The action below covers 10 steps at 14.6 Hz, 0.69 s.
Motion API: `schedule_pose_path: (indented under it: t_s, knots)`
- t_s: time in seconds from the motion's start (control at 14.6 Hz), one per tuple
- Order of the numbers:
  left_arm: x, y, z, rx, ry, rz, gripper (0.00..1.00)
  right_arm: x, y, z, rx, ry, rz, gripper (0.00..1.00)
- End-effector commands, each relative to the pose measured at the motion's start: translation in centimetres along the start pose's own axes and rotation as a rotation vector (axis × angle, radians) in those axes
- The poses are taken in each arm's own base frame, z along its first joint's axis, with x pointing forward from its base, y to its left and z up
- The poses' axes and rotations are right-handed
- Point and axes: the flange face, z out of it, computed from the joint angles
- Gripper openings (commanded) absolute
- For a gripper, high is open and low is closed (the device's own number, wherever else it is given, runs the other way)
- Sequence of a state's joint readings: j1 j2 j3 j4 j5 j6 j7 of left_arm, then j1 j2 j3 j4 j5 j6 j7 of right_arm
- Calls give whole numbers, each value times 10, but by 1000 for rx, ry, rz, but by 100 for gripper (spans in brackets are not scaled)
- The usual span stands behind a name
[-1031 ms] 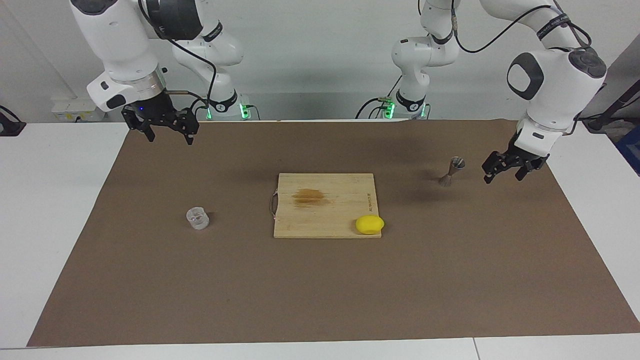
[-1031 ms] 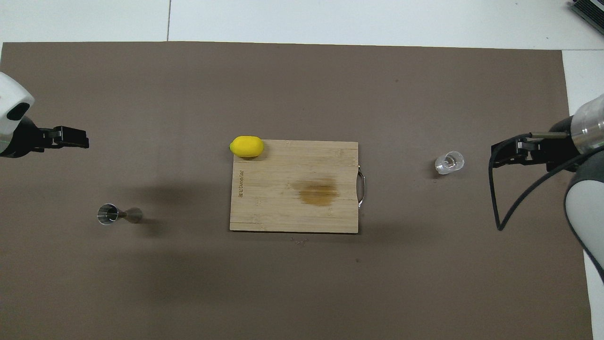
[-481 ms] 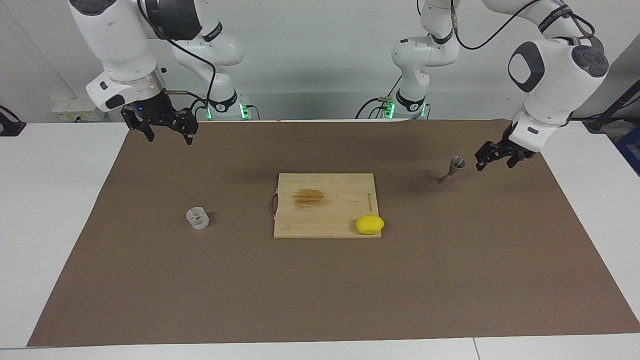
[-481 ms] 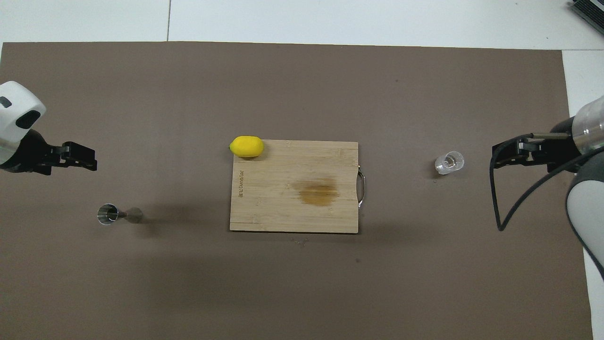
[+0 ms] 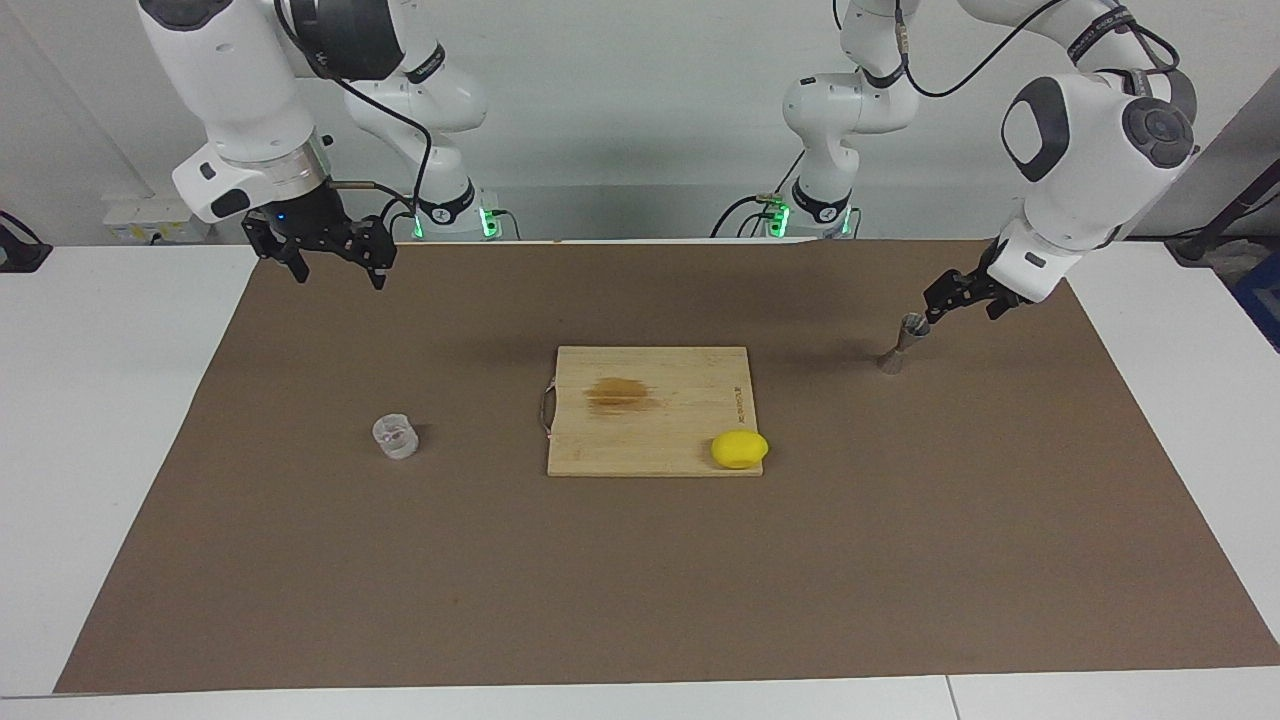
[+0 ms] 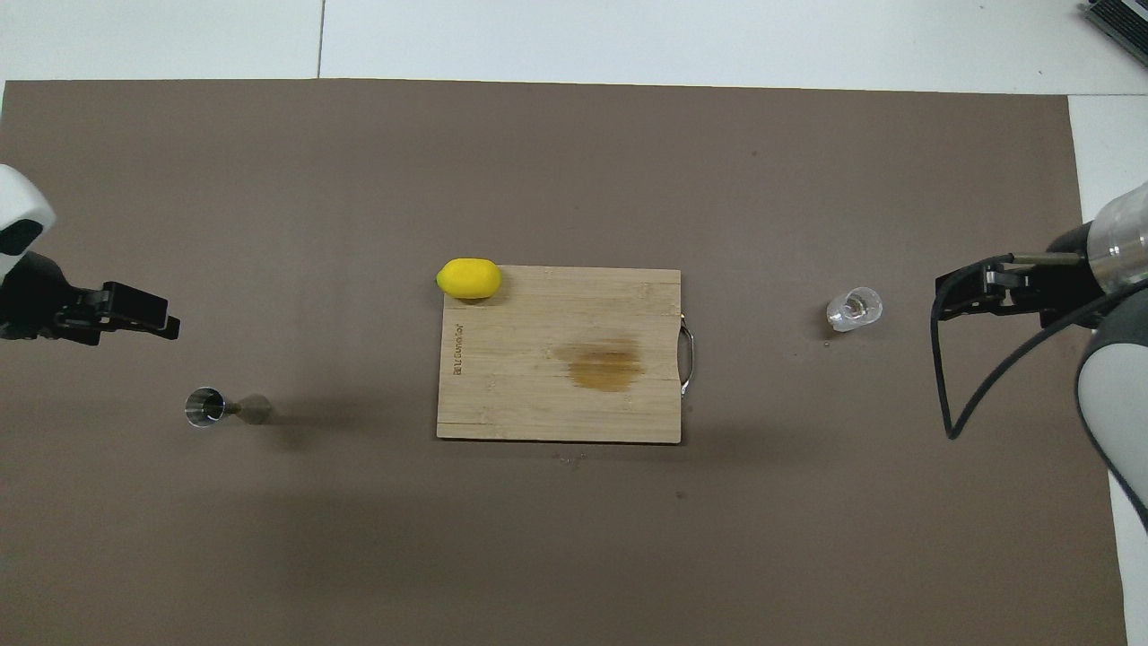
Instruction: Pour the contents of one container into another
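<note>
The left arm has swung its gripper in toward the jigger over the last second, while the right arm hasn't budged. The left gripper (image 5: pixel 948 296) now hangs in the air well above the metal jigger (image 5: pixel 903 341), fingers spread apart, holding nothing and not touching it. The jigger stands upright on the brown mat (image 5: pixel 640 580) toward the left arm's end of the table. Over at the right arm's end, the right gripper (image 5: pixel 335 262) waits high above the mat, midway between its front and back edges, its fingers wide open and empty. The clear cup (image 5: pixel 394 436) sits on the mat well below it, about as far from the robots. Between jigger and cup lies a wooden cutting board (image 5: pixel 650 410) with a brownish stain, and a lemon (image 5: pixel 739 449) rests on its corner farthest from the robots
</note>
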<state>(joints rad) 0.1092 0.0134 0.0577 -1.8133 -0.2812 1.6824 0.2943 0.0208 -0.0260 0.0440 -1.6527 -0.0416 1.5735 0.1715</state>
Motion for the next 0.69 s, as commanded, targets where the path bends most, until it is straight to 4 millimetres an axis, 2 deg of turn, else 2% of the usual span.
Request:
schedule_pose_path:
  t_s: [0.0,0.21,0.34,0.55,0.62]
  knots:
    - [-8,-31,4,-165,27,134,100,-9,1,0,13,-8,19,100]
    - [-16,-67,19,-358,85,270,100,-9,1,-1,13,-6,24,100]
    - [-24,-97,31,-477,100,295,100,-9,1,0,13,-8,24,100]
    - [-26,-141,53,-570,201,481,100,-9,2,0,13,-8,27,100]
    - [-31,-159,66,-624,222,507,100,-9,2,0,13,-8,27,100]
